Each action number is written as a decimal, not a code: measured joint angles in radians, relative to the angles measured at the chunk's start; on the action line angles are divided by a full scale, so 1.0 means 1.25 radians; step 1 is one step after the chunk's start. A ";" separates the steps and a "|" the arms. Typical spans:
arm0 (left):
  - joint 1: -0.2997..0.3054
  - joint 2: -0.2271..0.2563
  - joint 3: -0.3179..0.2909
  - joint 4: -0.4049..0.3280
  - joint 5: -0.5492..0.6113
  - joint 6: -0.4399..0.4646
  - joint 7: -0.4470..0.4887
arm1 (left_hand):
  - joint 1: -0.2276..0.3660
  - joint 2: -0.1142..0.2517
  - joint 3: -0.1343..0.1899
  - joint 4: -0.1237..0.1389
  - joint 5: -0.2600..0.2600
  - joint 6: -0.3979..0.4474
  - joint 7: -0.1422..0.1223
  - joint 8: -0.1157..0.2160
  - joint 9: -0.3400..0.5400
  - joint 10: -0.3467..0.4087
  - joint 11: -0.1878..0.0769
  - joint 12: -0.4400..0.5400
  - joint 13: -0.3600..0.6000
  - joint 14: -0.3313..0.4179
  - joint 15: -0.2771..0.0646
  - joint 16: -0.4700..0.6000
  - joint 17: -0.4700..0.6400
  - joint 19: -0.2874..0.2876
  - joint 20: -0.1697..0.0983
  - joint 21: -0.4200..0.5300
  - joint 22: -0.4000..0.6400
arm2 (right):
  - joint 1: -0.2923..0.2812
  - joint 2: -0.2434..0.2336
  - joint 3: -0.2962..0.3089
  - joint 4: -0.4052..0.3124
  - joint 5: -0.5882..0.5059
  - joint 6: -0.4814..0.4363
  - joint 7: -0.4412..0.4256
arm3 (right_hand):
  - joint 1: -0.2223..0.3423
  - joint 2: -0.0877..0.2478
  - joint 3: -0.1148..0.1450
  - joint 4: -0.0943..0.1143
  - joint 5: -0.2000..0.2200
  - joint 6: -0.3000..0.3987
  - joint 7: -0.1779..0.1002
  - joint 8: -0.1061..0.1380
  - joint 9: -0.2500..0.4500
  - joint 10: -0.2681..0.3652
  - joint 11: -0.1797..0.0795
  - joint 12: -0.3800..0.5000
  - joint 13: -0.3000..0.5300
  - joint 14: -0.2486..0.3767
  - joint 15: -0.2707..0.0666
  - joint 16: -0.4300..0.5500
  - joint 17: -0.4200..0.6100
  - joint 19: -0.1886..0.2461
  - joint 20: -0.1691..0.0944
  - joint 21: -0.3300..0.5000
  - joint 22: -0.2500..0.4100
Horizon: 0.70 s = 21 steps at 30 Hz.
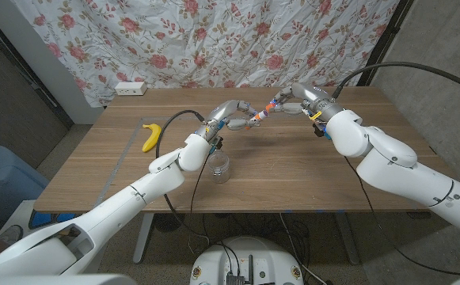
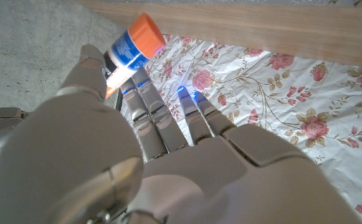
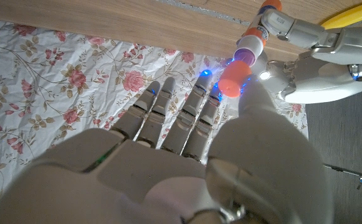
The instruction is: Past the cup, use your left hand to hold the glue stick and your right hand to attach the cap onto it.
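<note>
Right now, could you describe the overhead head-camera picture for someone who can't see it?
Above a wooden table, the robot's left hand holds a glue stick while its right hand brings an orange cap to the stick's tip. Nearer the robot stands a clear cup, a banana lies to the left, and a floral sheet hangs behind.

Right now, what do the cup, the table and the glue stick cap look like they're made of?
Cup: clear and see-through, glass or plastic, cannot tell which.
Table: wood or wood-look top, visible grain, matte.
Cap: smooth orange, likely plastic, held by the right hand at the glue stick in the left hand.
</note>
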 measured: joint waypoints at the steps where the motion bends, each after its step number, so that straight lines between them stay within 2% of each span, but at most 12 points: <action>1: 0.000 0.000 0.000 0.000 0.000 0.000 0.000 | 0.000 0.000 0.000 0.000 0.000 0.000 0.000 0.000 0.000 0.000 0.000 0.000 0.000 0.000 0.000 0.000 0.000 0.000 0.000 0.000 0.000 | -0.001 0.000 0.000 0.000 0.000 0.000 0.000 | 0.000 0.000 0.000 0.000 0.000 0.000 0.000 0.000 0.000 0.000 0.000 0.000 0.000 0.000 0.000 0.000 0.000 0.000 0.000 0.000 0.000; 19: -0.001 -0.002 0.001 -0.003 0.004 0.000 0.002 | 0.000 0.000 0.000 0.000 -0.001 0.000 0.000 0.000 0.000 0.000 0.000 -0.001 0.000 0.000 0.000 0.000 0.000 0.000 0.000 0.000 0.000 | -0.014 0.005 0.001 -0.001 -0.003 0.002 -0.013 | 0.000 0.000 -0.003 -0.003 -0.006 0.005 -0.005 -0.003 0.000 0.000 0.000 0.000 0.000 0.000 0.000 0.003 0.000 0.000 0.000 0.000 0.000; 21: -0.001 -0.002 0.001 -0.003 0.004 0.000 0.003 | 0.000 0.000 0.000 0.000 -0.002 0.000 0.000 0.000 0.000 0.000 0.000 -0.001 0.000 0.000 0.000 0.000 0.000 0.000 0.000 0.000 0.000 | -0.014 0.005 0.001 -0.001 -0.005 0.002 -0.015 | -0.006 0.006 -0.003 -0.003 -0.006 0.004 -0.005 -0.003 -0.001 0.000 0.000 0.000 0.000 0.000 0.000 0.003 0.000 0.000 0.000 0.000 0.000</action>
